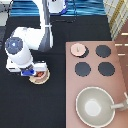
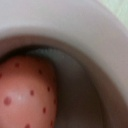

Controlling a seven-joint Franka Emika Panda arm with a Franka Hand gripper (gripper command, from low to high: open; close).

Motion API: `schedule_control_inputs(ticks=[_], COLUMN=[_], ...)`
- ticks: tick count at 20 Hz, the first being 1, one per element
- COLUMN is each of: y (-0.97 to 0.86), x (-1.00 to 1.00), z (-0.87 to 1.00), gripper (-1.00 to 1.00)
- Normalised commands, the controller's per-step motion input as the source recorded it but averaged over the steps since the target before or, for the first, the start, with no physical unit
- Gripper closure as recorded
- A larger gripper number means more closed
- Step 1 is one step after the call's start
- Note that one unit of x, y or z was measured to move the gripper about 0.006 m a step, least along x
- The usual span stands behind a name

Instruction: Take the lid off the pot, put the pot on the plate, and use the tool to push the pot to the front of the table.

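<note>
The pale-pink pot (image 1: 39, 75) sits without its lid on the cream plate (image 1: 46, 79), on the black table (image 1: 30, 107) at the exterior view's left. My gripper (image 1: 35, 72) is right down on the pot and covers most of it. In the wrist view, the pot's pink inner wall (image 2: 95, 45) and its reddish, dotted contents (image 2: 25, 97) fill the picture from very close. The pink lid (image 1: 78, 49) with its knob lies on the stove's upper-left burner, well to the right of the gripper. The tool is out of view.
The pinkish-brown stove (image 1: 92, 82) takes up the exterior view's right side, with three uncovered black burners (image 1: 102, 51). A large grey-beige sink basin with a tap is set in its lower part. The arm's white body (image 1: 22, 47) looms over the plate.
</note>
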Motion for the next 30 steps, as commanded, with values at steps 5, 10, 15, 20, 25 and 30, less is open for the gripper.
schedule_control_inputs(ticks=[5,10,15,20,25,30], y=[-0.07,-0.22,-0.21,-0.26,-0.34,-0.45], x=[-0.7,-0.79,-0.76,-0.68,-0.65,-0.59], z=[0.7,0.7,0.57,0.38,0.1,0.02], gripper=[-1.0,-1.0,-1.0,-1.0,-1.0,-1.0])
